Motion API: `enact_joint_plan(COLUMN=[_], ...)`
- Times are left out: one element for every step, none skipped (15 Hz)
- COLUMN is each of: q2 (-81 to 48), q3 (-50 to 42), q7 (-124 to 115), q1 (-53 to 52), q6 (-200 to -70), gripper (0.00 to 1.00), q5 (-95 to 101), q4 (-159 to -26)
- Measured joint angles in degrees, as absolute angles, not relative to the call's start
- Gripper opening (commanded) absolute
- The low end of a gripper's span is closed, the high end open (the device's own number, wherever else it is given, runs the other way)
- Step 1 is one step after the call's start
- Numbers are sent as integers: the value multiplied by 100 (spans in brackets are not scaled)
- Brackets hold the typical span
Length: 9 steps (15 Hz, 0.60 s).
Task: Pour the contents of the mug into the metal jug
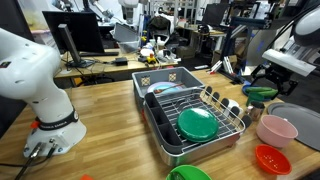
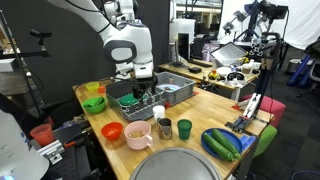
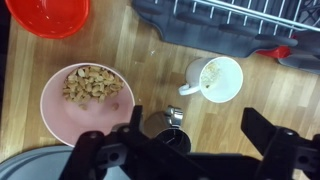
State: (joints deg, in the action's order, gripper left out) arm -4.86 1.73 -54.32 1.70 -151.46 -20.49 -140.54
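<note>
Hangs above the wooden table (image 3: 150, 60) with the gripper (image 3: 195, 128) spread wide and empty, nothing pinched between the fingers. Looks down on the metal jug (image 3: 173, 118), almost directly below and partly hidden by the gripper's own body. Looks down too on the mug (image 3: 215, 78), upright on bare wood a little beyond the jug and clear of it, near the edge of the dark dish rack (image 3: 230, 20), handle turned toward the pink bowl (image 3: 88, 100) of nuts, something pale lying inside. Probably sits at the reach-for-the-mug step, with no grasp made yet. Risks landing on the wrong thing by descending straight down, tipping the jug or shoving it toward the bowl. Risks a clumsy hold as well: twisting the mug by closing across the handle and slopping the contents onto the wood, or digging into those contents by sinking one finger inside the rim. Leaves little room on the far side; could catch the rack on a wide approach. Later, could miss on the pour, given a jug mouth seemingly narrower than the mug's, scattering the contents over the table or into the bowl close by. Sees loose contents in the mug, not liquid; risks a sudden rush over the rim by tipping too quickly.
</note>
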Motion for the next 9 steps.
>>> enact_joint_plan(q2=[-486,-486,-492,-512,-555,-625,-732,-861,-1006], q3=[173,173,173,173,171,170,163,149,128], q7=[-5434,-5434,-5405,-5340,-5258,-5197,-5181,-5192,-5204], q1=[170,167,166,168,171,174,176,180,183], q6=[-15146,-15146,-15130,-15047,-14966,-14912,-14897,-14898,-14920], gripper=[100,100,100,100,100,100,100,100,100], q5=[-2049,-2046,-2115,-2279,-2509,-2803,-3075,-3321,-3577], q4=[-14054,-14054,-14049,-14026,-13987,-13932,-13870,-13812,-13766])
